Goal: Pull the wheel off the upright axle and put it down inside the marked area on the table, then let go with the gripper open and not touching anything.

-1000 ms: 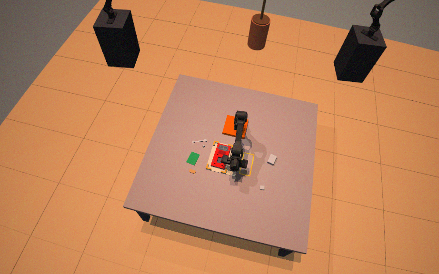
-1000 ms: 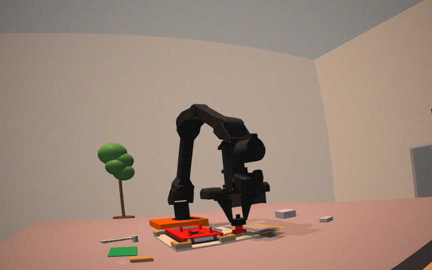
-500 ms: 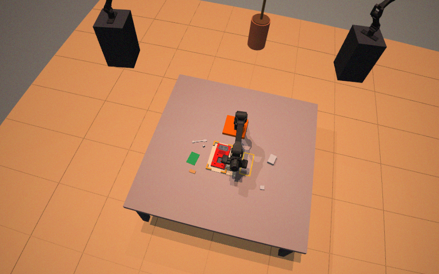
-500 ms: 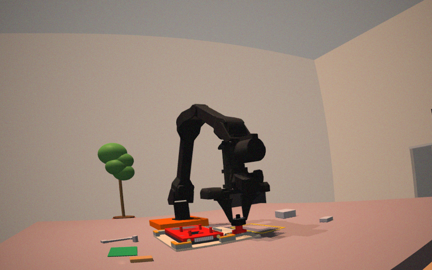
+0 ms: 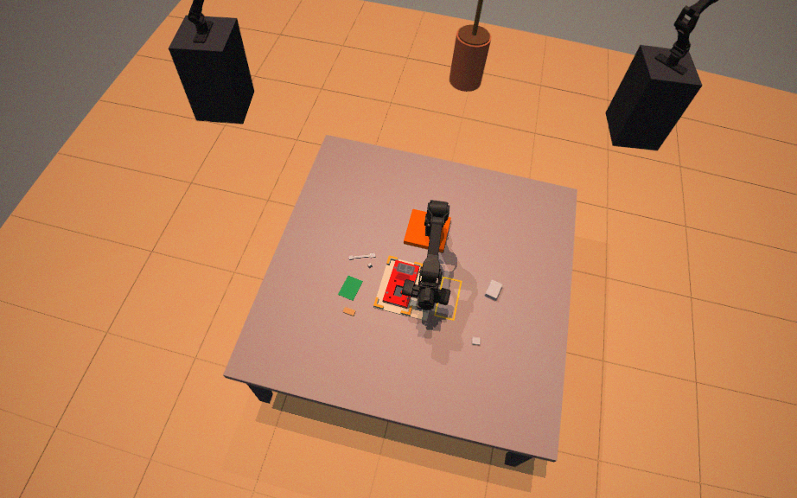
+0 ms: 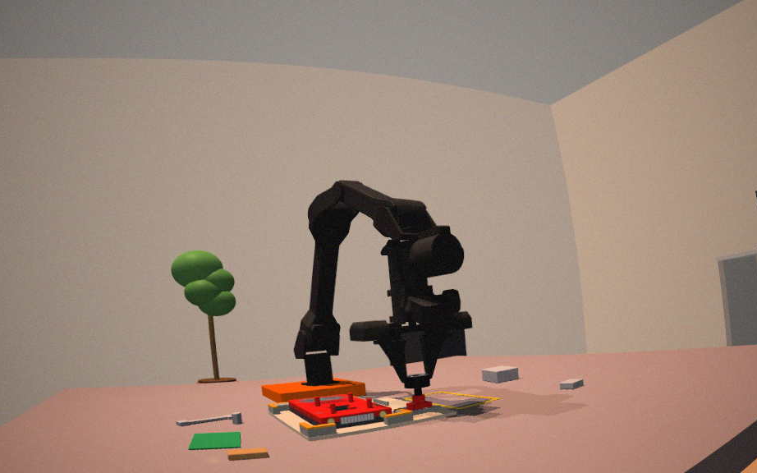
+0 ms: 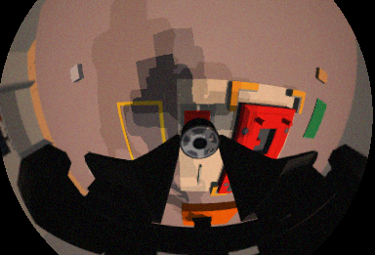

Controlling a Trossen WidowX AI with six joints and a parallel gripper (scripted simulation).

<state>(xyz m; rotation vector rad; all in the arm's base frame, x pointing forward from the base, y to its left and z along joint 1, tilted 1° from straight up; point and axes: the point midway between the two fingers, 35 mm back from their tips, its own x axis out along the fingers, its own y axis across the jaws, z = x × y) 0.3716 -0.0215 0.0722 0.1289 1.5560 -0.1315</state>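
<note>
My gripper [image 6: 417, 379] [image 7: 199, 138] is shut on the wheel [image 6: 417, 383] [image 7: 199, 154], a small dark wheel with a grey spoked face. The wheel is level, high on the upright dark axle [image 6: 417, 391], whose lower part shows below it above the red base [image 7: 197, 115]. I cannot tell whether the axle's tip is still inside the wheel. The marked area [image 5: 457, 300] [image 6: 469, 396] [image 7: 139, 103] is a yellow outline on the table beside the base. It lies left of the gripper in the wrist view. The arm hides the wheel in the top view.
A red car body [image 5: 396, 296] [image 6: 310, 406] [image 7: 288, 120] with upright pegs sits on the cream board beside the gripper. Orange-and-grey corner blocks hold its edges. A white block [image 5: 494, 289] [image 6: 499, 374] lies beyond the marked area. A green plate [image 5: 350, 288] lies past the board.
</note>
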